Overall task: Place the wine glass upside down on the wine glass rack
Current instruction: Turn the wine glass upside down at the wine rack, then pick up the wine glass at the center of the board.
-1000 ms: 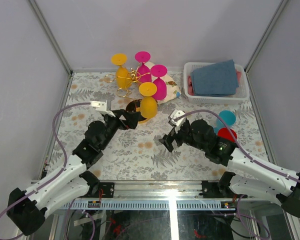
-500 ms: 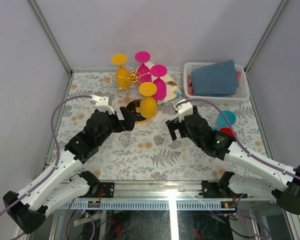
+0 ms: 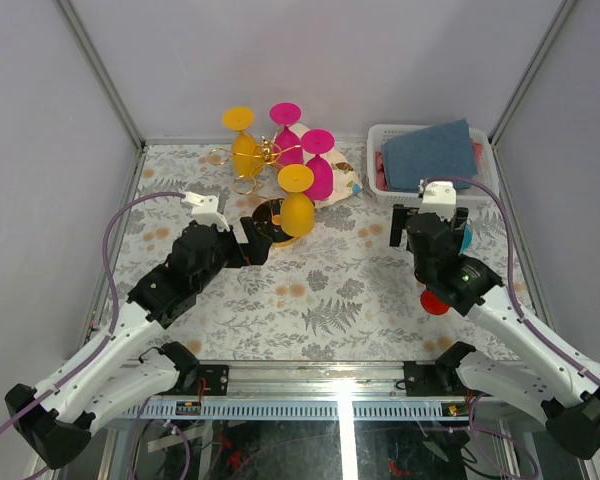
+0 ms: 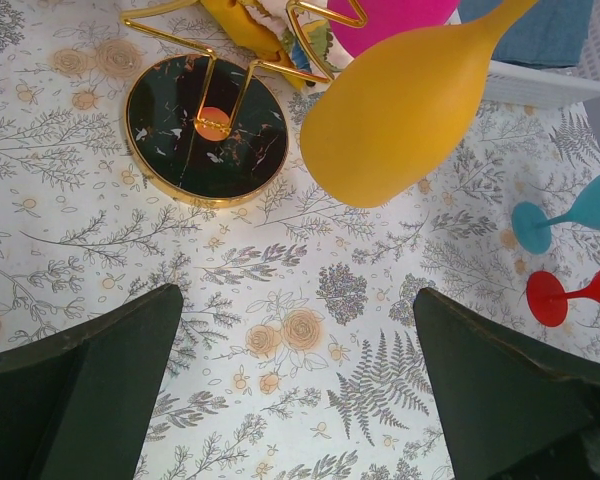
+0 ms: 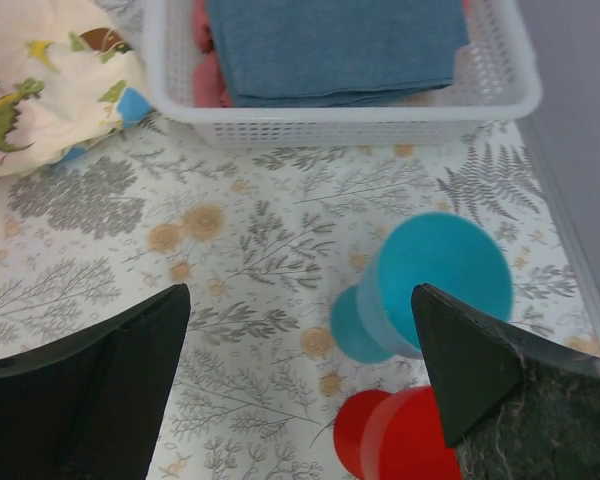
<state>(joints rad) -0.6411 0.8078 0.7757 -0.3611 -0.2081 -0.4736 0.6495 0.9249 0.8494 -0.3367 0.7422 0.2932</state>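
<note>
- Top external view: wine glass rack (image 3: 267, 213) on the tabletop toward the far edge, left of middle, four glasses hung on it foot up; two glasses not yet racked near the right edge, teal wine glass (image 3: 464, 238) farther back, red wine glass (image 3: 435, 301) nearer the front edge; my right gripper (image 3: 430, 230) over the teal one, jaws wide apart, empty; my left gripper (image 3: 255, 240) just beside the rack's base, likewise spread, holding nothing.
- Left wrist view: left gripper (image 4: 298, 300) fingers wide, only tabletop between them; rack (image 4: 205, 130) base ahead to the left, hung yellow glass (image 4: 400, 130) ahead; teal wine glass (image 4: 580, 210) and red wine glass (image 4: 547, 298) far off to the right, each seemingly on its foot, stem rising.
- Right wrist view: right gripper (image 5: 300, 295) parted, nothing held; teal wine glass (image 5: 443, 278) below, close to my right finger, off-centre; long axis appears upright; red wine glass (image 5: 410, 440) just nearer me; judgement: right arm plainly nearer, jaws need shifting rightward before closing.
</note>
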